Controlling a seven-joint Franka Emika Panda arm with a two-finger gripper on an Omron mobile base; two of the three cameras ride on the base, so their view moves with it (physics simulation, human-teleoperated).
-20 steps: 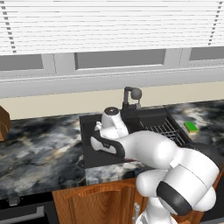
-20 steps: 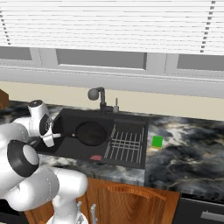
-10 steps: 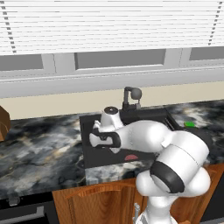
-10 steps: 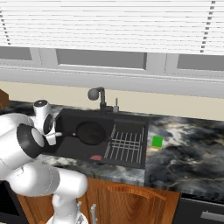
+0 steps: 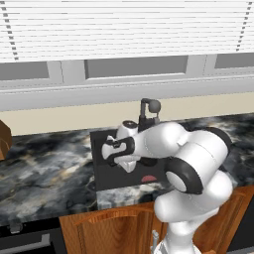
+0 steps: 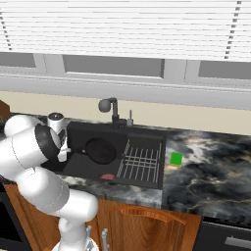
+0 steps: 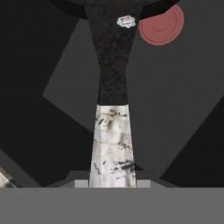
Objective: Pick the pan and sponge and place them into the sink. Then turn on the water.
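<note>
A dark marbled worktop [image 6: 211, 171] runs across the middle of the frame. Below it, along the bottom, stand brown wooden cabinet doors [image 6: 147, 225]. White window blinds [image 5: 124, 25] span the top, above a beige backsplash [image 5: 59, 121].

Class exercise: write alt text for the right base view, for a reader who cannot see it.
A black pan lies in the dark sink beside a wire rack, the white arm at its left. A green sponge sits on the marbled counter to the right.

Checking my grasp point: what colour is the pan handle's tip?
Light, whitish with dark speckles, on the pan handle's end; clearest in the hand view.
</note>
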